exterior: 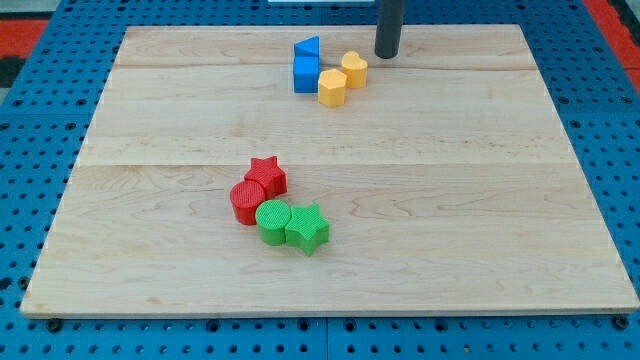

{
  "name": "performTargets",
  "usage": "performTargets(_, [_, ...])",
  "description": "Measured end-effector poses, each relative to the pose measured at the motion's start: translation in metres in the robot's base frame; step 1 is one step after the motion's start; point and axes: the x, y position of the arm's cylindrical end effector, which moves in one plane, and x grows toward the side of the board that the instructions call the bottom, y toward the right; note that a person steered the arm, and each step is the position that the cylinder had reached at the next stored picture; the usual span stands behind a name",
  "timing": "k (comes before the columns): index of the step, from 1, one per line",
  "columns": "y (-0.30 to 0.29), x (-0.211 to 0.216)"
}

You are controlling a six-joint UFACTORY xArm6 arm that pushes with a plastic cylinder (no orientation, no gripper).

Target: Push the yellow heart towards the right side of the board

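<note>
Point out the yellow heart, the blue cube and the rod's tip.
yellow heart [354, 68], camera view, its top face
blue cube [305, 75], camera view, its front face
my tip [387, 55], camera view, the rod's lower end

The yellow heart [354, 69] lies flat on the wooden board [480, 200], lobed face up, close to the view's top edge. It sits just to the view's left of my tip [387, 54] and a little toward the view's bottom from it, near but with a narrow strip of bare wood between them, so the two are not touching. Its sides are ribbed and its colour is a warm orange-yellow. The heart's notch seems to face the view's top, though it is too small to tell surely.
</note>
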Motion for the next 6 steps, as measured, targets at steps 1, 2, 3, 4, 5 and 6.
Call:
performTargets(1, [0.0,0.0])
performTargets(2, [-0.001,0.001])
performTargets(3, [-0.023,0.006])
performTargets(4, [-0.024,0.006])
performTargets(5, [-0.024,0.006])
performTargets(6, [-0.03,0.009])
